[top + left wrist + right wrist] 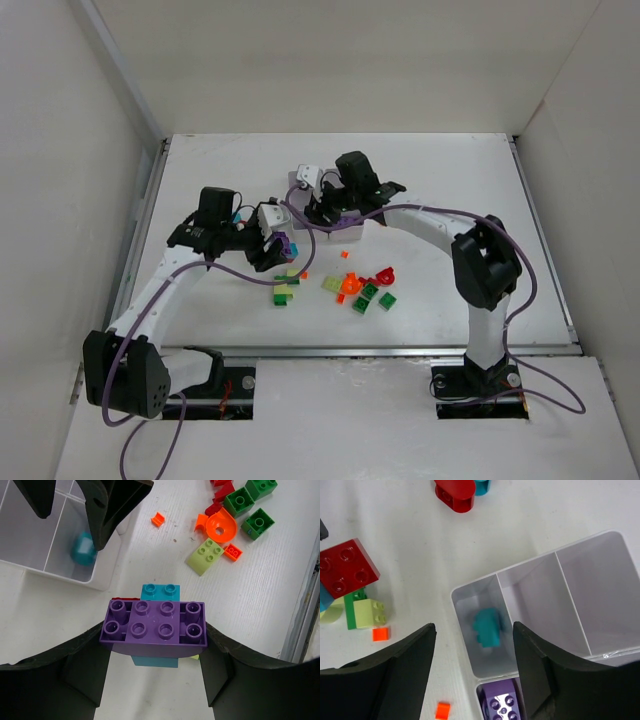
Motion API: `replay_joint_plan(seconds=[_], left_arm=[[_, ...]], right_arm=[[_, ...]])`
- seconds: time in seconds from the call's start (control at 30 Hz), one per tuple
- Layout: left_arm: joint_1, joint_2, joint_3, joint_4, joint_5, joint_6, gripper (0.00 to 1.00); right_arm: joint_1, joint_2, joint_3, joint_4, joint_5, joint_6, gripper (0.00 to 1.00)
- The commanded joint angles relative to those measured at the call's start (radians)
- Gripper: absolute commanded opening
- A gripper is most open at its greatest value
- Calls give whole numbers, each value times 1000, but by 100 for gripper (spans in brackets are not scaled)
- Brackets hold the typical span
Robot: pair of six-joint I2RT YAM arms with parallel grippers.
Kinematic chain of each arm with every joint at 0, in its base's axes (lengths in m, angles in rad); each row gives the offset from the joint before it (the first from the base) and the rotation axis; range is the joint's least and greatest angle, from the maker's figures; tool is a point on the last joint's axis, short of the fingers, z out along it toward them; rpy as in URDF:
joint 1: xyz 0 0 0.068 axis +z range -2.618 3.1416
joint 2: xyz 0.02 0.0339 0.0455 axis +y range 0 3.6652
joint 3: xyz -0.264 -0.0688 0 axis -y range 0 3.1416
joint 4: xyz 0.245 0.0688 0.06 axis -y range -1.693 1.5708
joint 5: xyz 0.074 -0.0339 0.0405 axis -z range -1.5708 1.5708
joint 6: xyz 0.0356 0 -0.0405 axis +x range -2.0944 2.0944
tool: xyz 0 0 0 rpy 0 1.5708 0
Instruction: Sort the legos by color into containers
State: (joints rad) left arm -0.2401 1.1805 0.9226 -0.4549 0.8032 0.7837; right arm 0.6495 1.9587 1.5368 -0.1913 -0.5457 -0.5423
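My left gripper point(155, 636) is shut on a purple eight-stud lego point(153, 629), held by its two short ends above the table; from above it hangs left of the loose pile point(283, 250). Under it lies a teal lego point(160, 591). The white container point(530, 600) sits under my right gripper point(473, 627), which stands open and holds nothing. A blurred teal lego point(486, 627) is in the corner compartment below those jaws. The neighbouring compartment holds a purple lego point(505, 705). From above, the right gripper point(322, 205) hovers over the container point(350, 232).
Loose legos lie on the table: an orange round piece point(221, 527), green bricks point(258, 522), a yellow-green brick point(205, 556), a red rounded piece point(347, 565) and small orange bits point(381, 634). The right gripper's fingers point(112, 505) hang close to my left gripper.
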Motion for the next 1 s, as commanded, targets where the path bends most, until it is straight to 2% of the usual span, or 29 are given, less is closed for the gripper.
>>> replay_joint_plan(seconds=[0.0,0.13,0.27,0.37,0.4,0.57,0.97], left_arm=[[2,-15,31,10,24,-9,0],[2,-15,32,10,33,-9,0],[2,-15,41,10,44,-9,0],[2,-15,64,10,83,-9,0],[2,-15,77,21,106,-9,0],[2,16,149,30,151,2,0],[2,61,209,48,220,2,0]], right_arm=[[10,-3,40,36,15,-10,70],[10,-12,40,36,24,-10,71],[10,-95,29,36,7,-10,71],[10,-187,-36,36,-104,-53,73],[10,-234,-75,36,-190,-74,75],[10,-294,-139,24,-373,-74,78],[64,-225,-63,1,-346,-65,78]])
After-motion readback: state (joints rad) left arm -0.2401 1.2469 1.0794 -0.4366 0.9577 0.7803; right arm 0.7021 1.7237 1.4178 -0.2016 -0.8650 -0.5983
